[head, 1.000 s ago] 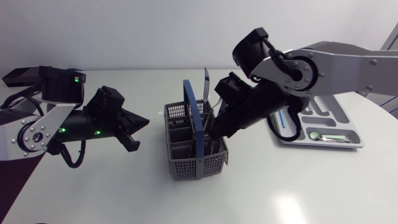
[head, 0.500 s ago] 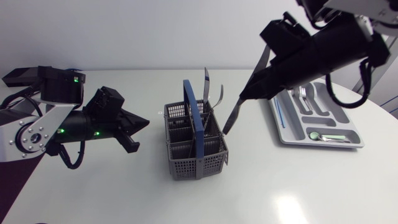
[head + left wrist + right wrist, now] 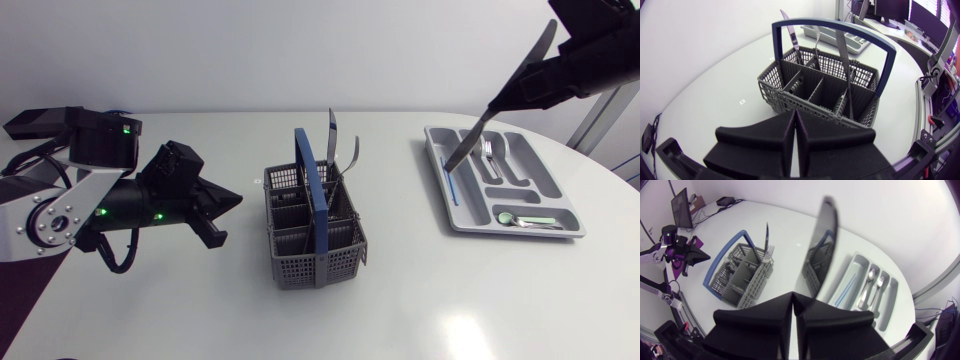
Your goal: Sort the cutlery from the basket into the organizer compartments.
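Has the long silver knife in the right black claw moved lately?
Yes: the knife left the grey mesh basket and swung right, its tip now over the grey organizer tray.

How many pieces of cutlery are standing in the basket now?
3 visible: a tall piece, a second piece beside it, a third piece toward the basket's other end. Shorter ones may be hidden.

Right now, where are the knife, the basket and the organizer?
knife (image 3: 480,125): head view, middle of the blade.
basket (image 3: 300,270): head view, front wall.
organizer (image 3: 520,234): head view, near rim.
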Controlling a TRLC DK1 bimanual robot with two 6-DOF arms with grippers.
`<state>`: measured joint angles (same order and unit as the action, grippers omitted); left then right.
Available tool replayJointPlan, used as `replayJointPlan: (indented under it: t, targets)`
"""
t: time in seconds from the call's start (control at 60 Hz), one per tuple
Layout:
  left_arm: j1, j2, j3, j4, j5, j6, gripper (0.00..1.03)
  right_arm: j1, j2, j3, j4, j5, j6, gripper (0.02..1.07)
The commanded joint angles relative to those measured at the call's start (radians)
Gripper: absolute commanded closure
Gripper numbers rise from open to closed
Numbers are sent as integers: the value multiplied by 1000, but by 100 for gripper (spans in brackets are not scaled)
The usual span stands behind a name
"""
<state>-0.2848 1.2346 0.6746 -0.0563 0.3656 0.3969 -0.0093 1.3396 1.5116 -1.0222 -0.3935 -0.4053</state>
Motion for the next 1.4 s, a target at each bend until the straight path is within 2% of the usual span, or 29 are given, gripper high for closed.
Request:
replayJointPlan:
  t: [0.0,0.283,0.533,0.667,0.983,1.383]
  targets:
    - [-8,-14,13,-16,-4,14,100,-67,30,38,-9,-13,-58,101]
    - [-28,-15,20,-22,-13,14,100,-287,185,78,30,5,-168,101]
    - [-44,-14,22,-22,-31,14,100,-411,311,134,100,54,-225,101]
    - [-53,-14,23,-20,-37,14,100,-468,408,208,93,61,-253,101]
    - [-67,-11,26,-22,-51,13,100,-537,613,415,43,81,-273,101]
    - [-88,-7,29,-23,-67,13,100,-574,744,506,24,97,-306,101]
